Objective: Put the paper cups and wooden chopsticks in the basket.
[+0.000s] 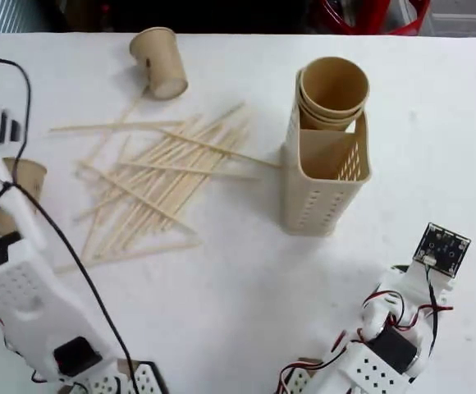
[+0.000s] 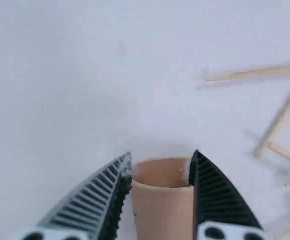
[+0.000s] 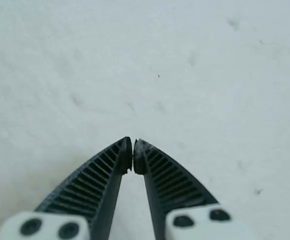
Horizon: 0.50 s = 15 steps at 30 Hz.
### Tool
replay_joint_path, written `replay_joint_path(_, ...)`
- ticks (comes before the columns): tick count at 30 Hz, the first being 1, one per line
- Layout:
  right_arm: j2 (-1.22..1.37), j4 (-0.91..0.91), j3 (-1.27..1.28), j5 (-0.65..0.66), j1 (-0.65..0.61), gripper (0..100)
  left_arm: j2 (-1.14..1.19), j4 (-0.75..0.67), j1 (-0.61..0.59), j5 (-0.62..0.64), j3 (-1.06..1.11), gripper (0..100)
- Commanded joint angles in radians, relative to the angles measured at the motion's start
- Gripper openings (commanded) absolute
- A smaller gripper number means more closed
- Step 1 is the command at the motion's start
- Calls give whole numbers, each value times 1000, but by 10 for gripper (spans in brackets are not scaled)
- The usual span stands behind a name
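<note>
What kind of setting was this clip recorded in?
Probably a robotics lab or workshop bench: a plain white table, two white arms with exposed wiring, and staged props, loose wooden chopsticks and a basket holding stacked paper cups.

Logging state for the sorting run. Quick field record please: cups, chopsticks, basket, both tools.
basket: upright, two compartments
stacked cups: nested in the compartment farther from the arms
loose cup: on its side on the table, beyond the chopsticks
chopsticks: scattered on the table beside the basket
left tool: closed on gripped cup
right tool: shut, empty, over bare table
</note>
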Motion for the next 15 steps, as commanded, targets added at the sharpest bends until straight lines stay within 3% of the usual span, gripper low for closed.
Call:
replay_joint_path(1,7,-10,6,12,8,21,30,109,116,-55,-161,203)
replay_joint_path(7,7,-10,6,12,8,21,200,226,160,-109,-376,199)
replay_joint_path(13,7,-10,6,12,8,21,363,436,176,-333,-603,199)
replay_joint_path(15,7,-10,6,12,8,21,372,443,168,-353,-664,199)
